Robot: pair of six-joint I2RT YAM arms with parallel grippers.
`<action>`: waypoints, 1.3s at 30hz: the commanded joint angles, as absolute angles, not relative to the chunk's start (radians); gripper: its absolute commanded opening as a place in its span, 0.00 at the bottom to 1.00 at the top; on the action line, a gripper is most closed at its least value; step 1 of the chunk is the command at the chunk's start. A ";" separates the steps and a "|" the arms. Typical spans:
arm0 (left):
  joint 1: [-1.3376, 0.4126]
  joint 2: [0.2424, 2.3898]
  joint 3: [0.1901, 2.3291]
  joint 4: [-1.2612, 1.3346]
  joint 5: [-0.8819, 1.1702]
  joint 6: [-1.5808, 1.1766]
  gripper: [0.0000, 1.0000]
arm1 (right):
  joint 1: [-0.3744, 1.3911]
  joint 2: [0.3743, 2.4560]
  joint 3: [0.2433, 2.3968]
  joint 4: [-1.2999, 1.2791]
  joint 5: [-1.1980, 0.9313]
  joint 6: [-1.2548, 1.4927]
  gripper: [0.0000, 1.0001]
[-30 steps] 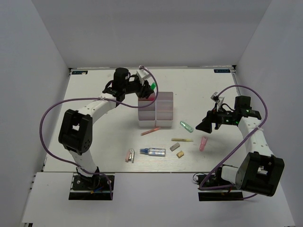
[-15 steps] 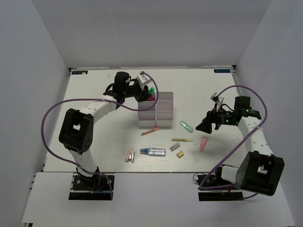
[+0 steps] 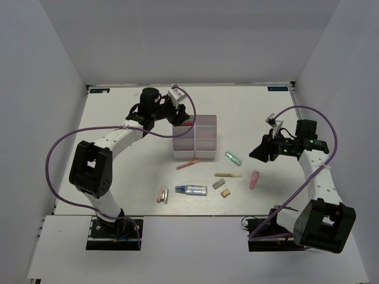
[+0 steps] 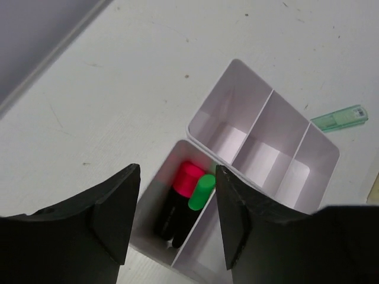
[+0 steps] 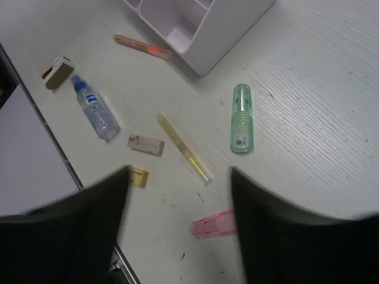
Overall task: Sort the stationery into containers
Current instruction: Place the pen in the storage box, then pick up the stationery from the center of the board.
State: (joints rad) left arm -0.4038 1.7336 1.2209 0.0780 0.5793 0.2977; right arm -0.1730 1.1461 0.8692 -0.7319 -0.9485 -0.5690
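Observing left claw (image 4: 176,177) spread wide, pinching nothing, hanging above the far compartment of the left container (image 3: 183,155).

Logging two markers resting together in that compartment: red-capped marker (image 4: 189,176) and green-capped marker (image 4: 202,190), caps just beside each other, black bodies pointing down into the box.

Noting right container (image 3: 206,155) standing side by side with the left one, apparently touching along the long wall, both near the middle of the table (image 3: 254,112).

Listing loose stationery lying on the table nearer than the containers, left to right:
- small pink-and-white piece (image 3: 161,194), just beside the cap end of the silver-blue tube (image 3: 192,189);
- pink stick (image 3: 188,164), lying near the near wall of the containers, apart from it;
- grey eraser (image 3: 218,184) and tan eraser (image 3: 225,192), close together but apart;
- yellow stick (image 3: 228,175), just beyond the grey eraser;
- green capsule (image 3: 233,158), near the right container's near right corner;
- pink capsule (image 3: 254,178), furthest right of the loose items.

Observing right claw (image 3: 256,154) spread, pinching nothing, hovering to the right of the green capsule and beyond the pink capsule, touching neither; fingers (image 5: 83,225) showing blurred in the right wrist view.
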 commanded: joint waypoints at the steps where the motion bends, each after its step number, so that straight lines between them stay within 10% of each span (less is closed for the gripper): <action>1: -0.414 1.593 1.268 0.097 0.531 0.221 0.63 | -0.179 1.135 0.877 -0.687 -0.911 -0.538 0.33; 2: -0.416 1.557 1.273 0.075 0.516 0.137 0.40 | -0.172 1.152 0.877 -0.684 -0.861 -0.528 0.00; 5: -0.423 1.471 1.293 -0.099 0.422 -0.030 0.14 | -0.161 1.216 0.905 -0.661 -0.799 -0.537 0.00; 6: -0.423 1.403 1.289 -0.147 0.372 -0.061 0.14 | -0.150 1.241 0.916 -0.688 -0.786 -0.569 0.14; 8: -0.425 1.355 1.238 -0.320 0.338 -0.171 0.36 | -0.115 1.352 0.968 -0.724 -0.744 -0.638 0.58; 11: -0.419 1.212 1.149 -0.525 0.238 -0.244 0.71 | -0.040 1.448 1.002 -0.789 -0.639 -0.730 0.84; 13: -0.405 1.135 1.050 -0.616 0.207 -0.255 0.77 | -0.003 1.451 0.965 -0.695 -0.547 -0.726 0.90; 39: -0.299 0.693 0.548 -0.592 0.066 -0.255 0.92 | 0.364 1.663 0.911 -0.376 -0.120 -0.543 0.68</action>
